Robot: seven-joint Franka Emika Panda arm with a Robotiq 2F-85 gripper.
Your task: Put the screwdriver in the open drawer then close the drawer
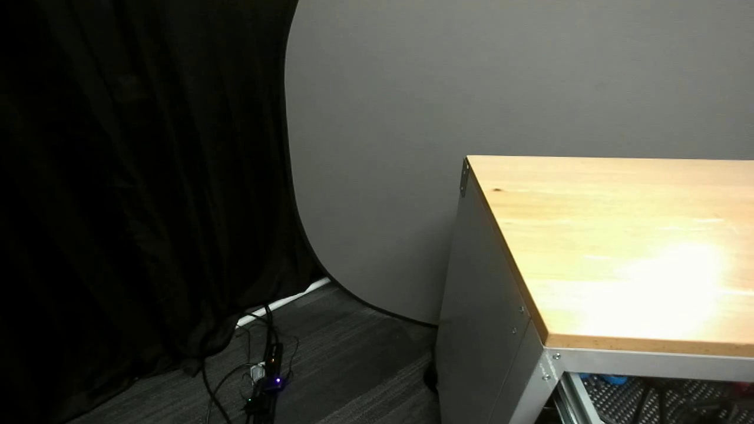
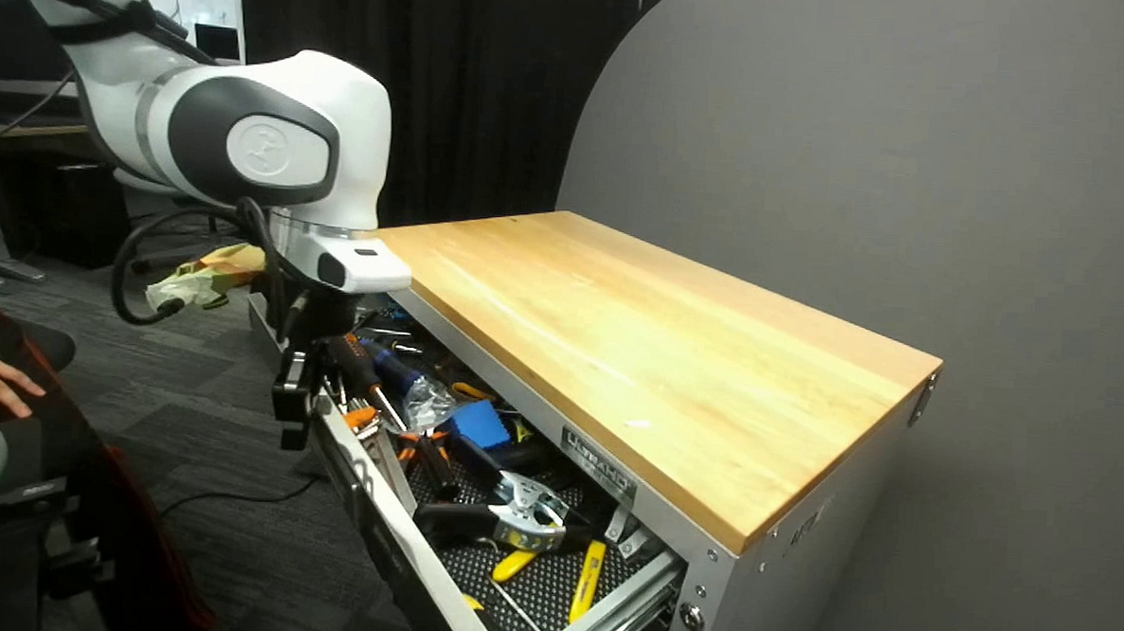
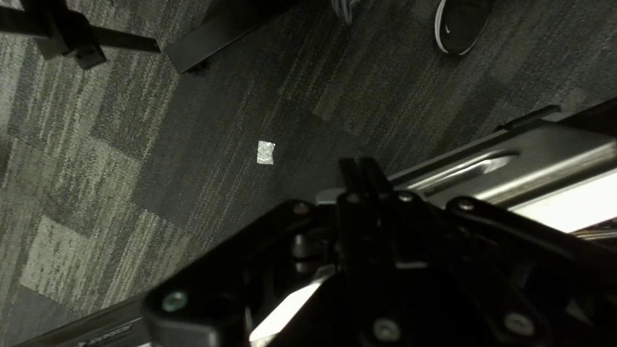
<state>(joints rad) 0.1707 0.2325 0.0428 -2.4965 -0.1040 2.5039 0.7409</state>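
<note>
Hand (image 3: 357, 163) pressed together, near the front of the open drawer (image 2: 401, 524), tools (image 2: 527, 517) inside, wooden counter (image 2: 581, 307) right

In an exterior view the white-and-grey Franka Panda arm (image 2: 209, 139) is slanting down toward the far end of the front edge of the wooden counter (image 2: 608, 346), well apart from the near corner. Its wrist (image 2: 358, 155) is angling downward and blocking the view of that edge's far end. The Robotiq gripper (image 3: 358, 166) is hanging outside the front edge, slightly higher than the counter's top, pointing down. In the wrist view its slim black fingers (image 3: 348, 176) are standing together side by side, their tips meeting or nearly so.
</note>
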